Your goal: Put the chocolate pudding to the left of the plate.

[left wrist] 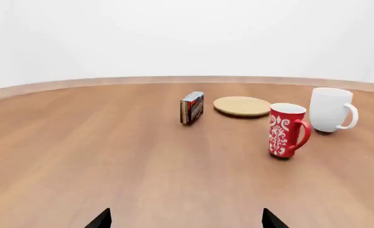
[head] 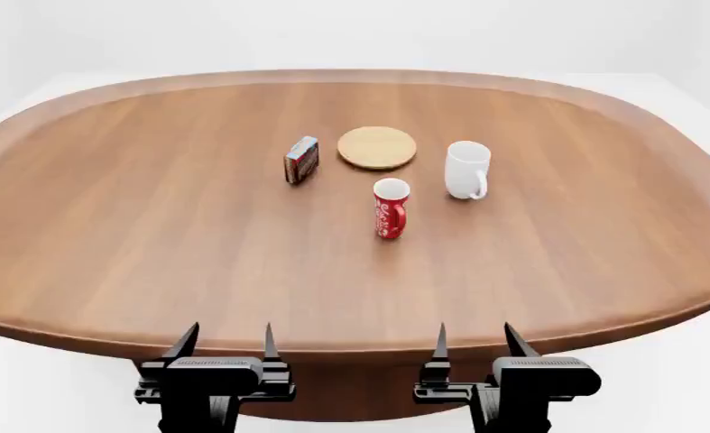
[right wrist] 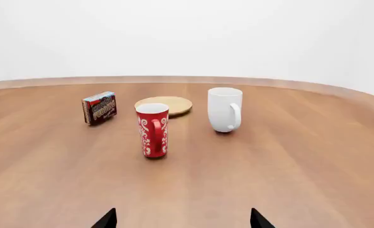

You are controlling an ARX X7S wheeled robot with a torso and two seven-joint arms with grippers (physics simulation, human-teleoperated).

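Note:
The chocolate pudding (head: pixel 301 160) is a small box with dark brown sides, standing on edge just left of the plate (head: pixel 376 147), a flat round tan disc. Both also show in the left wrist view, pudding (left wrist: pixel 192 108) and plate (left wrist: pixel 242 105), and in the right wrist view, pudding (right wrist: pixel 100 108) and plate (right wrist: pixel 167 104). My left gripper (head: pixel 225 347) is open and empty at the table's near edge, far from the box. My right gripper (head: pixel 475 345) is open and empty beside it.
A red patterned mug (head: pixel 391 207) stands in front of the plate. A white mug (head: pixel 465 169) stands right of the plate. The brown oval table (head: pixel 138 234) has a raised rim and wide bare wood between the grippers and the objects.

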